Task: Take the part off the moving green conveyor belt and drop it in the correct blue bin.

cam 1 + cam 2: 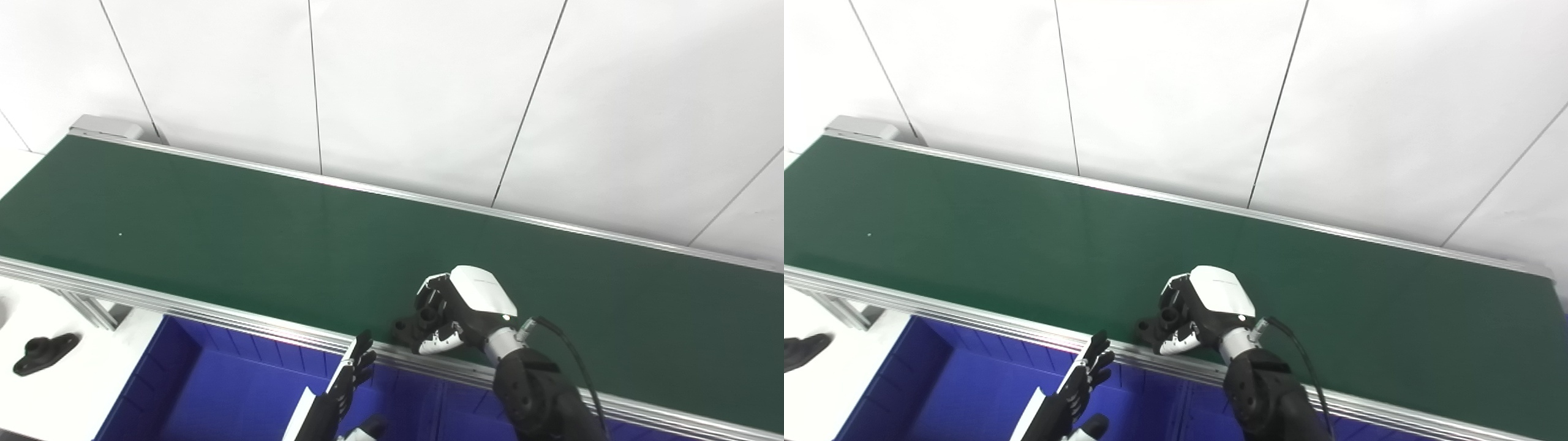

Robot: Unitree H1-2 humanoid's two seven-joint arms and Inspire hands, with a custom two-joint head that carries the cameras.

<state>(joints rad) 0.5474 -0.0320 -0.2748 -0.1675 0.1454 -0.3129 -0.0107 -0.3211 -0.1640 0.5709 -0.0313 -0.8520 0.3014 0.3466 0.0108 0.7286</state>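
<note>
Left hand [343, 386] idle over bin [202, 392], fingers straight, apart. Right hand [456, 312] curled around black part [411, 327] at belt [245, 245] near edge. Part looks rigid, light plastic; grip central boss.

Matt green conveyor belt [245, 245] in brushed metal rails [184, 303], glossy blue plastic bin [202, 392], matt black part [411, 327].

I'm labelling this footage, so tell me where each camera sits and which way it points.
Left eye view: on the head, looking down at the green conveyor belt; shows the right hand closed on a black plastic part and the left hand.
Right eye view: beside it, same downward aim, same hands.
Shared: belt, blue bin, white wall panels.
</note>
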